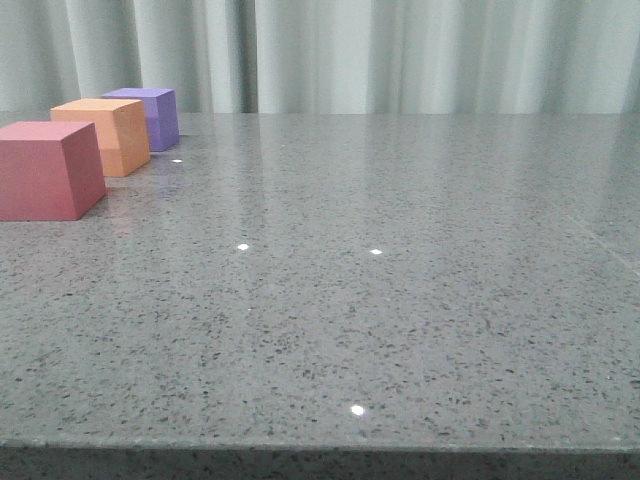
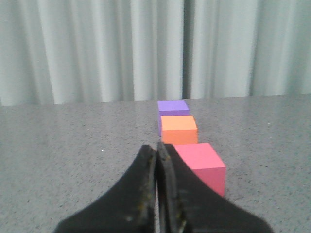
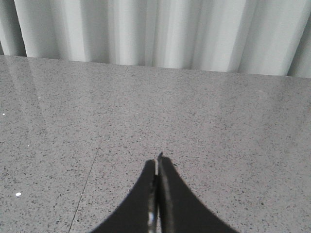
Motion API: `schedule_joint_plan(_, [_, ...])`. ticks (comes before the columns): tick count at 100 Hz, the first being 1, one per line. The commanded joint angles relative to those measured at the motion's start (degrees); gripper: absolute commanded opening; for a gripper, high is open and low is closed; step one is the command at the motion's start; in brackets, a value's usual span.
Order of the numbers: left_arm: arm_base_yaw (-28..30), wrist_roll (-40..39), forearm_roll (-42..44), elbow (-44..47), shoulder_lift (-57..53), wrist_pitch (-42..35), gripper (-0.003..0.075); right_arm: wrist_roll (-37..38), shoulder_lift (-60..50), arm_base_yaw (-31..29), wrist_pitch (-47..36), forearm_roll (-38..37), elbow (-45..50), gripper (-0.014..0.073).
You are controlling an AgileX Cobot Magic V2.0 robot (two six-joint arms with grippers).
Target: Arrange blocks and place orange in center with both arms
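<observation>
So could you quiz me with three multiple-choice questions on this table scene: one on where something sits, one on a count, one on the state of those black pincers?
1. Which block sits between the other two?
A. orange block
B. purple block
C. red-pink block

2. How many blocks are on the table?
A. two
B. three
C. four

3. How is the left tool?
A. gripping a block
B. wide open
C. shut on nothing

Answers:
1. A, since orange lies in the row between red-pink and purple.
2. B, as three cubes show.
3. C, because its fingers meet short of the blocks; the right tool is shut too.
</observation>
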Motion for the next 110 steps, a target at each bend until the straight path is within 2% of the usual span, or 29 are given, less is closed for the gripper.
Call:
schedule_joint_plan(1, [1.98,-0.73,0.07,1.31,-2.4,-5.33,-0.002,-0.32,0.04,-0.27,-4.1,-0.56,-1.61,-0.0069])
schedule_joint_plan(32, [2.98,-0.73,-1.48,12.99,-14.28,-5.33,-0.002,-0.32,0.04,-0.27,-4.1,-0.56,-1.61,-0.0069])
schedule_joint_plan(41, [2.98,-0.73,-1.48,15.09,-14.39,-6.33,-0.002,-0.32,0.04,-0.27,-4.01,-0.56,-1.61,-0.0069])
schedule_joint_plan(67, [2.98,-0.73,-1.48,17.18,-14.39,-9.28,-0.002,-0.32,0.09,-0.27,-4.11,-0.56,-1.54,-0.0069])
schedule_joint_plan(110, [2.98,-0.73,-1.48,17.18,-14.39,-9.29,-0.002,-0.32,0.09,-0.27,-4.11,-0.56,-1.54,-0.0069])
